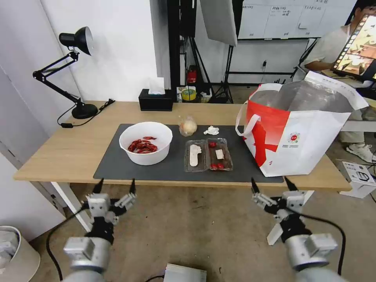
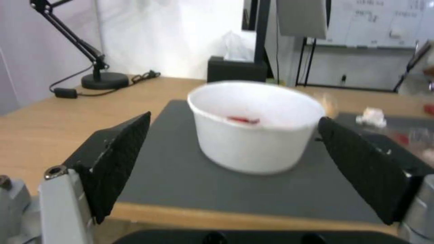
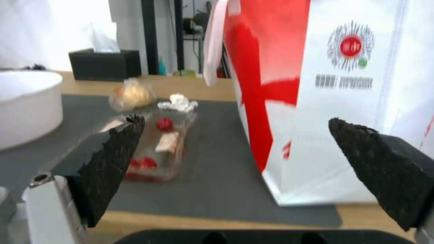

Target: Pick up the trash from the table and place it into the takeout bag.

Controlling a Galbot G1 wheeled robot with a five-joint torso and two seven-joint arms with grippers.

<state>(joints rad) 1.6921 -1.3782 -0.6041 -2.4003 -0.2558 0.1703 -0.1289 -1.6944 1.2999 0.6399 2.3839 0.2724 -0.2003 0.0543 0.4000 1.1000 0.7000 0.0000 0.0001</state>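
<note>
both grippers hang spread and empty before the table's near edge: left gripper [image 1: 115, 185] faces the white round bowl of red shells [image 1: 145, 142]; right gripper [image 1: 273, 184] the red-and-white takeout bag [image 1: 297, 133].

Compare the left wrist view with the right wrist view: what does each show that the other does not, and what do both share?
Only the left wrist view shows the desk lamp with its cord, and the red shells inside the white bowl, framed between the open left gripper.

Only the right wrist view shows the takeout bag with its round red logo, the clear tray with red scraps clearly, and the small clear bag, beyond the open right gripper.

Both show the bowl, the dark grey mat, the crumpled tissue, the black tissue box and the wooden table.
</note>
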